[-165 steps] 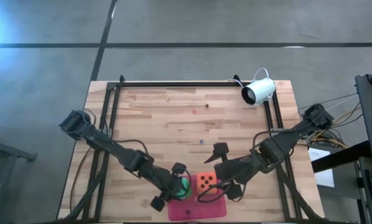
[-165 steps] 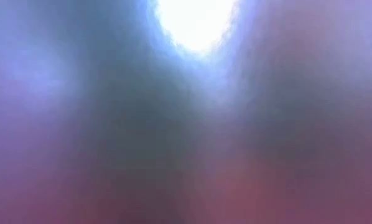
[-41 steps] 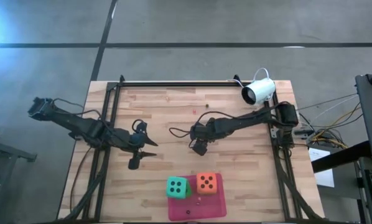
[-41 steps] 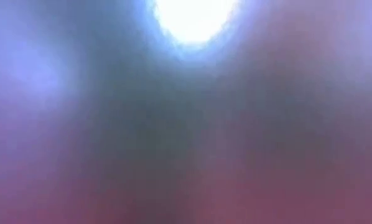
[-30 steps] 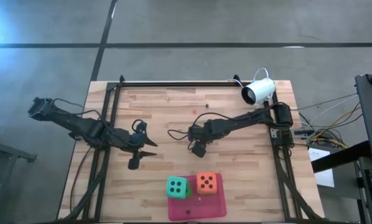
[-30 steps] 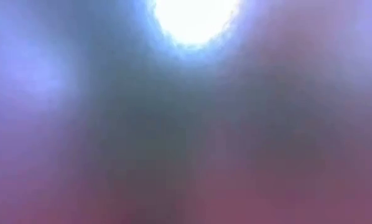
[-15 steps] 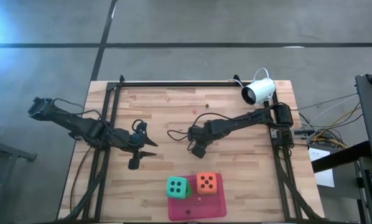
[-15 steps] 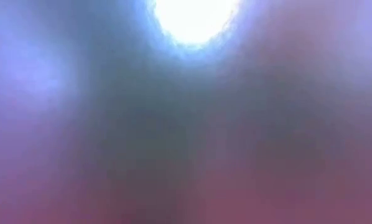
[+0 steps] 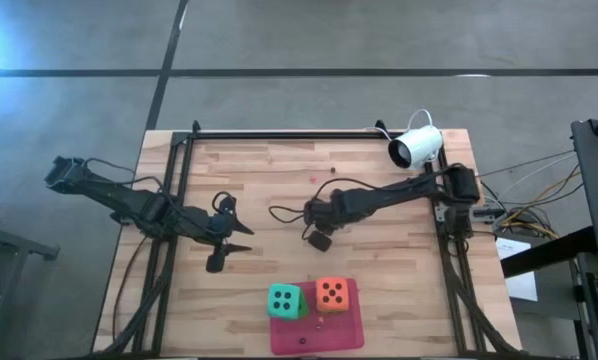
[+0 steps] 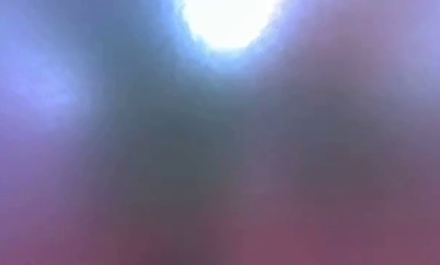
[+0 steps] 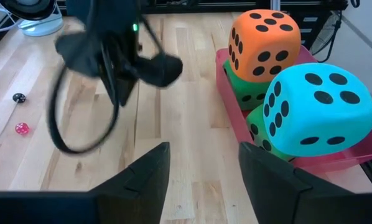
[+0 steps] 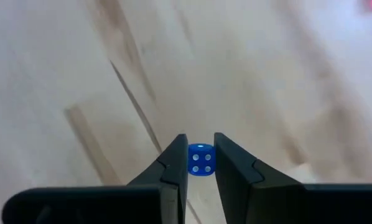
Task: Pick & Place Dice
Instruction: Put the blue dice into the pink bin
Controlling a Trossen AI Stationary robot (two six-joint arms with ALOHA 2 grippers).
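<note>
Change on the right: right gripper (image 9: 317, 236), mid-table, narrowed within the last second and now pinched on a tiny blue die (image 12: 201, 159) — a pick begun, lift apparently under way. Left gripper (image 9: 224, 245) parked left of centre, fingers apart, empty. Teal die (image 9: 285, 299) and orange die (image 9: 331, 293) on the pink tray (image 9: 324, 338) at the table's edge. Blue die seen only from the right wrist; green dice (image 11: 253, 93) under the top pair best from the left wrist — mere blur from the low view.

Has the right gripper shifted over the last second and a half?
Barely: the right gripper hovers at the same mid-table spot, level with the white camera side as before; its fingers have closed around a tiny blue die.
</note>
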